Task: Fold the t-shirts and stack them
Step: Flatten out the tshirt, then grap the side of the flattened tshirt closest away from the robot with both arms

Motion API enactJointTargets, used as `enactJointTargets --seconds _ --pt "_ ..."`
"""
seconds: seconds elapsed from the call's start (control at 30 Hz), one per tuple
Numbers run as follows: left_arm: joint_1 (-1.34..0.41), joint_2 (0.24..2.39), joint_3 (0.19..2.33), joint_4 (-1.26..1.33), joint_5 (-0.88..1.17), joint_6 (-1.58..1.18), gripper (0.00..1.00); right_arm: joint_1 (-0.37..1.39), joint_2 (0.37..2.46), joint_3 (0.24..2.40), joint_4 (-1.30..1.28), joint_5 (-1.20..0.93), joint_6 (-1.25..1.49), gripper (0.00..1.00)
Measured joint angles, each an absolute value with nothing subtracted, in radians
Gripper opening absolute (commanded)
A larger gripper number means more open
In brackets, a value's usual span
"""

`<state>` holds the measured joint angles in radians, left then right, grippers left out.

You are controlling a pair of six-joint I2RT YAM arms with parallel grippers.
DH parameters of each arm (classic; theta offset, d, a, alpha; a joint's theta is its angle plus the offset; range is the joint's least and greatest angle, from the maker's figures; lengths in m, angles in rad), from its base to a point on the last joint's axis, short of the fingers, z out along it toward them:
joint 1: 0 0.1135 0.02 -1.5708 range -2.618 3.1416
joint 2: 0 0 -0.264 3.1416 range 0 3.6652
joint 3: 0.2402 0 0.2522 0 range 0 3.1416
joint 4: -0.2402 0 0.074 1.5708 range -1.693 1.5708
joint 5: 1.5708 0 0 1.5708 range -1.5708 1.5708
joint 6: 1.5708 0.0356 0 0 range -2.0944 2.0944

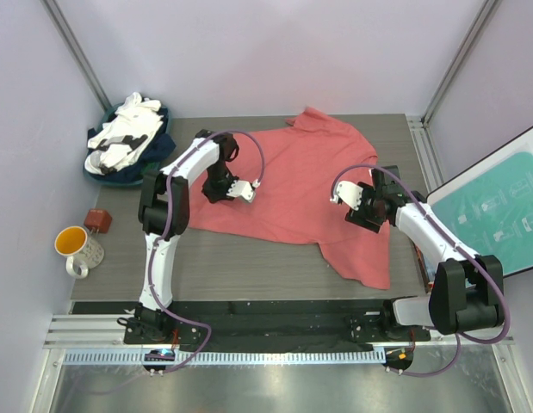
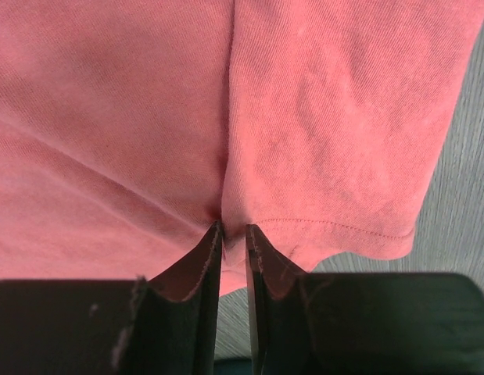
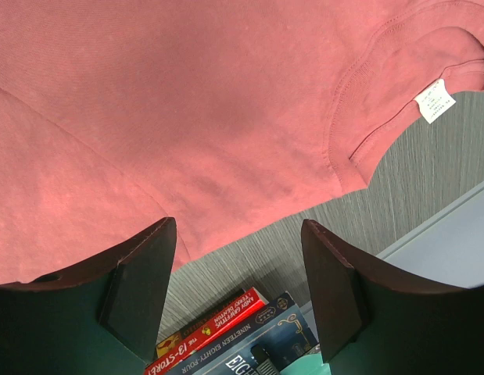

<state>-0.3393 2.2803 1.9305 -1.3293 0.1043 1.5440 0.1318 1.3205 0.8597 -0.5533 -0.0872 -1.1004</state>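
Coral-red t-shirt (image 1: 292, 181) lies spread across the middle of the counter (image 1: 249, 267); white and navy t-shirts (image 1: 128, 138) are heaped at the counter's far-left corner. Left wrist view: left end effector (image 2: 232, 230) narrow, pinching a ridge of the red cloth. Right wrist view: right end effector (image 3: 238, 226) wide, empty, above the shirt's edge.

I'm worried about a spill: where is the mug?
In the top view, the mug stands by the table's left edge, beside a small brown block.
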Motion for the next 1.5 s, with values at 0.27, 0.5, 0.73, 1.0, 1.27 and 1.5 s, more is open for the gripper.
enactJointTargets --seconds 0.27,0.5,0.73,1.0,1.27,1.5 --pt "-0.339 2.280 1.931 -1.329 0.098 1.536 0.22 0.132 1.322 0.860 -0.546 -0.087 -1.100 0.71" --pt "-0.340 2.281 1.931 -1.329 0.094 1.514 0.00 0.132 1.322 0.860 -0.546 -0.084 -1.100 0.71" --pt "-0.341 2.284 1.931 -1.329 0.094 1.490 0.00 0.132 1.316 0.860 -0.546 -0.081 -1.100 0.71" --pt "-0.345 2.270 2.067 -1.335 0.097 1.412 0.00 0.132 1.271 0.860 -0.582 -0.077 -1.124 0.80" --pt "-0.366 2.074 2.026 -1.330 0.081 1.375 0.00 0.132 1.269 0.860 -0.781 -0.105 -1.217 0.83" --pt "-0.375 2.045 1.968 -1.339 0.061 1.354 0.00 0.132 1.253 0.841 -0.953 -0.107 -1.345 0.86"
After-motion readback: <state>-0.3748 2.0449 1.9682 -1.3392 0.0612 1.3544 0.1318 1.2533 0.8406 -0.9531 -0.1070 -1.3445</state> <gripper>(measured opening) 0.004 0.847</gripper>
